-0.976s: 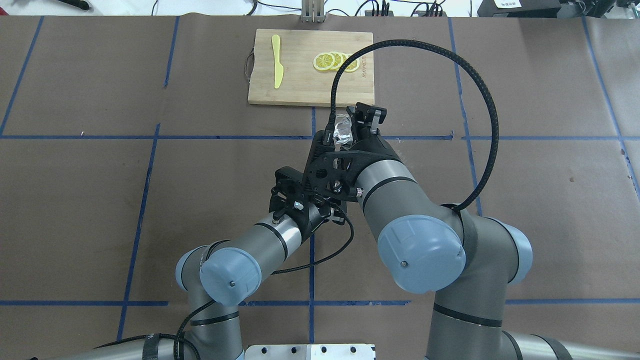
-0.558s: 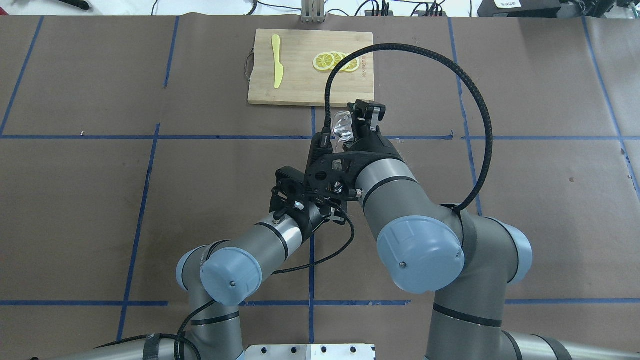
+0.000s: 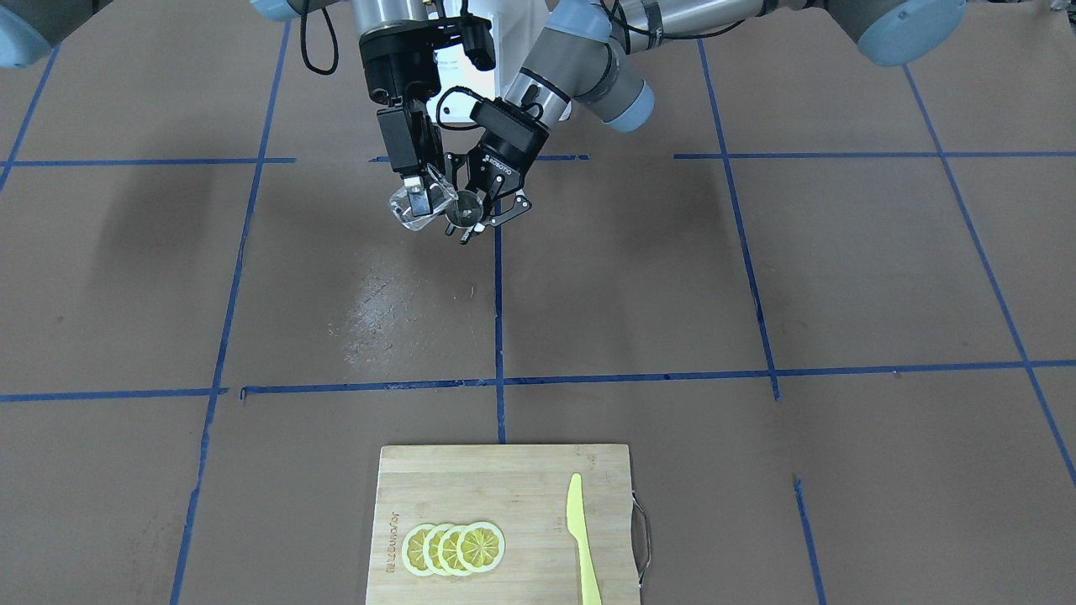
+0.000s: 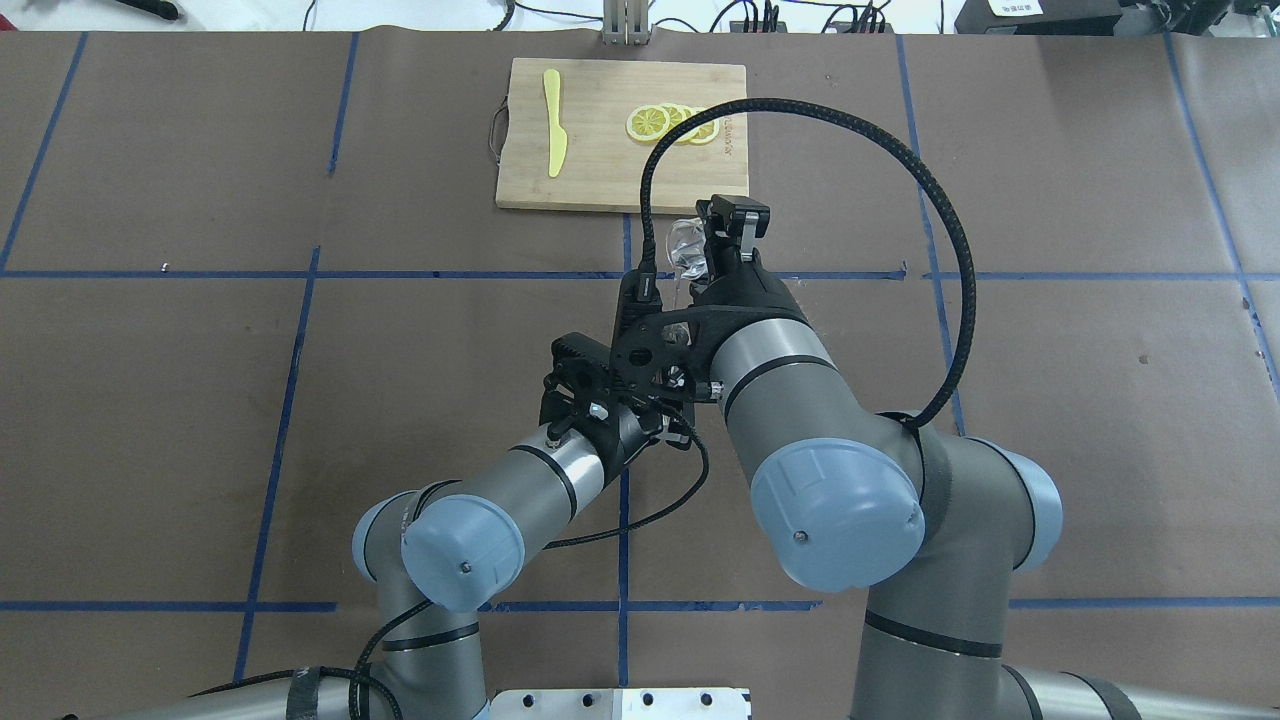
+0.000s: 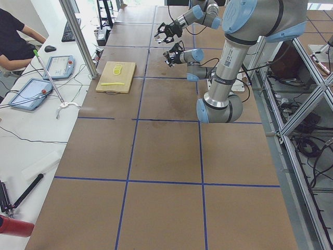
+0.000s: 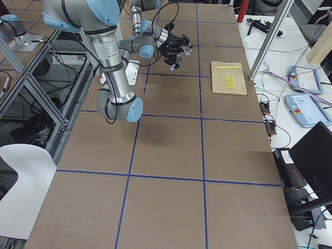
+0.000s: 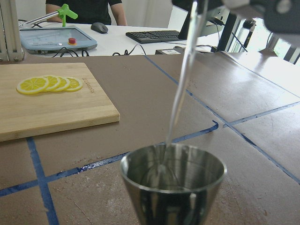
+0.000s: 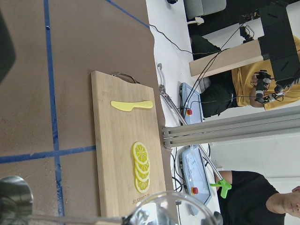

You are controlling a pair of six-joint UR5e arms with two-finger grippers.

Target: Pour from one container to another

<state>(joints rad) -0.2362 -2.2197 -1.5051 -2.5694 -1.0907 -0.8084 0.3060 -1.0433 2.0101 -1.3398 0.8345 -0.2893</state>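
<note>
1. Nearest the base: left claw [image 3: 477,217] closed round a metal cup [image 7: 173,187], held upright in the air above the table [image 3: 756,277], mouth facing up.
2. Just beyond: right claw [image 3: 418,195] clamped on a clear glass [image 4: 688,248], tipped well over, lip above the cup and a little to one side of it.
3. Between the two: a thin stream [image 7: 180,98] falling from the glass into the cup, landing just inside the far rim in the left wrist view.
4. Judged as mid-pour, the main step of the task under way. Amount left in the glass: cannot tell. Level in the cup: hard to read against the shiny metal.
5. Next, on this reading: hold the cup level and steady, deepen the tilt of the glass only on a thinning stream, then bring the glass upright once dry. Little margin at that far rim, so some risk of spilling over the edge with any drift of either claw.
6. Farther out on the table: a dull, wet-looking patch [image 3: 378,311], beyond the claws and away from the base.
7. Farthest: a wooden board [image 3: 521,479] carrying overlapping lemon slices [image 3: 454,548] and a yellow knife [image 3: 580,538] laid beside them, well apart from the pour and seemingly no part of it.
</note>
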